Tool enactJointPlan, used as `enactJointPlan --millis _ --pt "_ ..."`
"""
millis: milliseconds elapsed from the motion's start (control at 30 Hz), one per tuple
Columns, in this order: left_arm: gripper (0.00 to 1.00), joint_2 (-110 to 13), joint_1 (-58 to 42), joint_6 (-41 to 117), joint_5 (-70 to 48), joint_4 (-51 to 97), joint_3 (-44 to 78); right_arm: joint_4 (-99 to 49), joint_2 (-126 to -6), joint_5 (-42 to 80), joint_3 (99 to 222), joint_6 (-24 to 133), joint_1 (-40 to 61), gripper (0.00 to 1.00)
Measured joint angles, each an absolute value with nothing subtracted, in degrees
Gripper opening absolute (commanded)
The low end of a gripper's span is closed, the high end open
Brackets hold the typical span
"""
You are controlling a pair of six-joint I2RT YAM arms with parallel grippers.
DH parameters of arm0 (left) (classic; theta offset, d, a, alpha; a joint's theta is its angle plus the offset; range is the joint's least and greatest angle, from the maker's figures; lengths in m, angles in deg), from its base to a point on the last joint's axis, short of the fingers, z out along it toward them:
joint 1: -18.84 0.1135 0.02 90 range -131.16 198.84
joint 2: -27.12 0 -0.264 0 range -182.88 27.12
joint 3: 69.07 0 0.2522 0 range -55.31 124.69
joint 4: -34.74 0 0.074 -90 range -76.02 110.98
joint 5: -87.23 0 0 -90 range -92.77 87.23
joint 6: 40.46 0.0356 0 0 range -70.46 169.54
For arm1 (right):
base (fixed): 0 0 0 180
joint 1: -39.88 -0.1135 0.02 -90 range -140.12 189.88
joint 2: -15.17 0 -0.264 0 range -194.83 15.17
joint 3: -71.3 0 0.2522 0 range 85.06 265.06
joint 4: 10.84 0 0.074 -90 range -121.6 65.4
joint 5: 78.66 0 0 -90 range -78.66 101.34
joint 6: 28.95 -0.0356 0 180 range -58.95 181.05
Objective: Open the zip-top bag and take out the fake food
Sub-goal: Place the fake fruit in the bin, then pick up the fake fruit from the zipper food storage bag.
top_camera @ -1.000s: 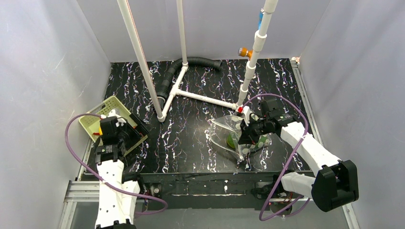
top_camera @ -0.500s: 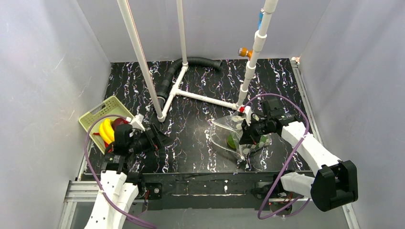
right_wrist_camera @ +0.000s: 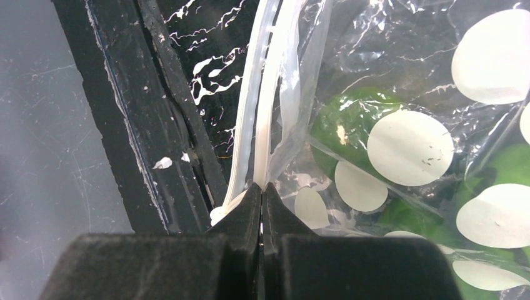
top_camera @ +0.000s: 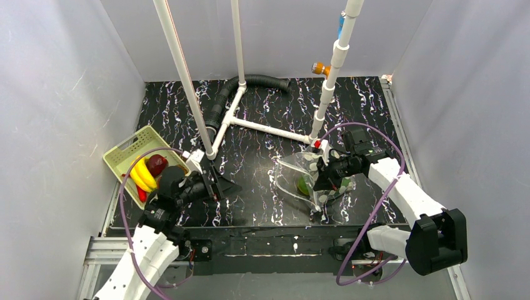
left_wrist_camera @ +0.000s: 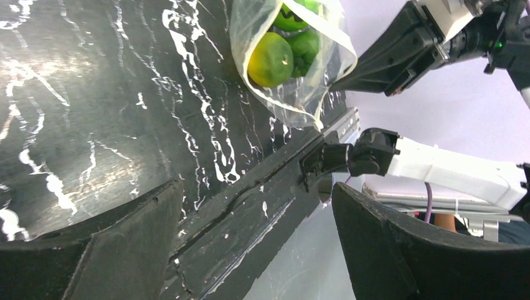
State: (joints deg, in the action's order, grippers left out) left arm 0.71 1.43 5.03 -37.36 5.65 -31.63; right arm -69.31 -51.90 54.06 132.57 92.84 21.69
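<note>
The zip-top bag (top_camera: 306, 178) lies right of centre, clear with pale round dots, its mouth gaping to the left. My right gripper (top_camera: 320, 181) is shut on the bag's zip edge (right_wrist_camera: 262, 125) and holds it up. Green fake food (top_camera: 303, 185) sits inside; the left wrist view shows a yellow-green round piece (left_wrist_camera: 270, 59) and more green pieces (left_wrist_camera: 304, 47) in the bag (left_wrist_camera: 294, 100). My left gripper (top_camera: 226, 185) is open and empty, left of the bag and pointing at it. A yellow banana (top_camera: 141, 175), a dark red piece (top_camera: 157, 164) and a red piece (top_camera: 142, 195) lie in the basket.
A pale green perforated basket (top_camera: 127, 150) stands at the left edge. A white pipe frame (top_camera: 262, 128) with upright poles and a black corrugated hose (top_camera: 259, 81) occupy the back middle. The table's front edge (top_camera: 269, 232) runs just below the bag.
My left arm has swung from over the basket to the right toward the bag, uncovering the banana and red pieces. The right gripper and bag have stayed put.
</note>
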Motion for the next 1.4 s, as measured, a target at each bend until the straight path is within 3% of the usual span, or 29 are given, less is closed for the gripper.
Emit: enactJointPlan --millis 267,600,900,1400 --pt "0.86 -3.09 -14.5 4.64 -28.34 12.97 -31.93 -70.97 -52.42 55.33 133.16 94.48 22.1 0.01" --pt "0.86 -18.61 -36.14 11.94 -12.18 23.77 -29.18 -71.78 -52.44 55.89 133.31 95.81 22.67 0.01" --pt "0.83 -30.07 -43.2 19.04 -3.94 37.93 -28.57 -72.5 -52.44 56.26 133.31 96.01 22.67 0.01" --pt "0.82 -42.63 -45.52 27.63 -1.67 47.83 -23.26 -72.7 -52.44 56.55 133.31 96.25 23.06 0.01"
